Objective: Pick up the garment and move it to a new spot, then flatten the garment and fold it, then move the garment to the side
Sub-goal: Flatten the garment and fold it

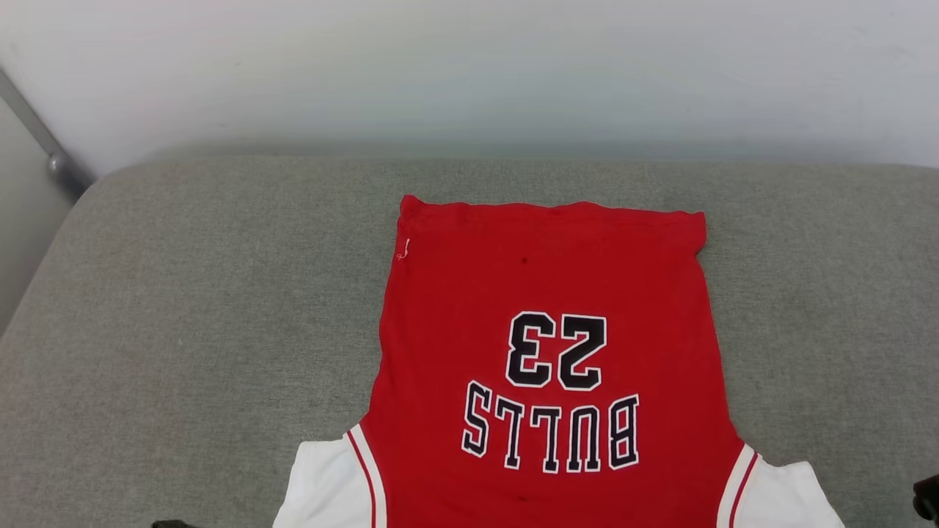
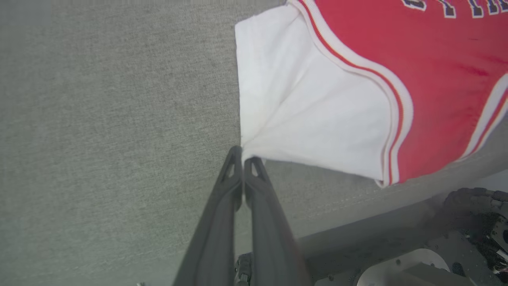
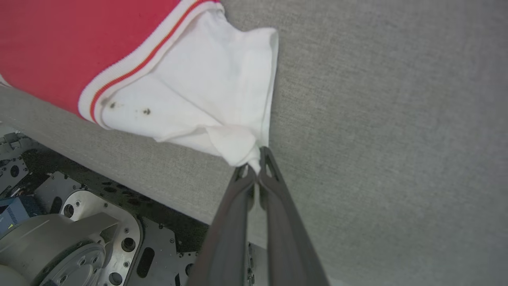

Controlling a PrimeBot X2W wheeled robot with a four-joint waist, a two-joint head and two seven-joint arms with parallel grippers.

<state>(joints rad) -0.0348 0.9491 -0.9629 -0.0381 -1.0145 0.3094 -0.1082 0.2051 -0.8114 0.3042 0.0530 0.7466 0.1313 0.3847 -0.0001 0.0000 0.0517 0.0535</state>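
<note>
Grey cushion (image 1: 183,293) runs back to a white wall (image 1: 469,73). At the cushion's near edge the left gripper (image 2: 243,155) is clenched on the corner of one white sleeve (image 2: 301,115), and the right gripper (image 3: 256,163) on the other sleeve (image 3: 206,99). The garment (image 1: 550,293) lies flat, lettering up, at lower centre of the head view. Such thin pinches might slip under a pull, or the pull might wrinkle the cloth. The collar end is cut off at the bottom, and how deep the cloth sits in either grip is unclear.
</note>
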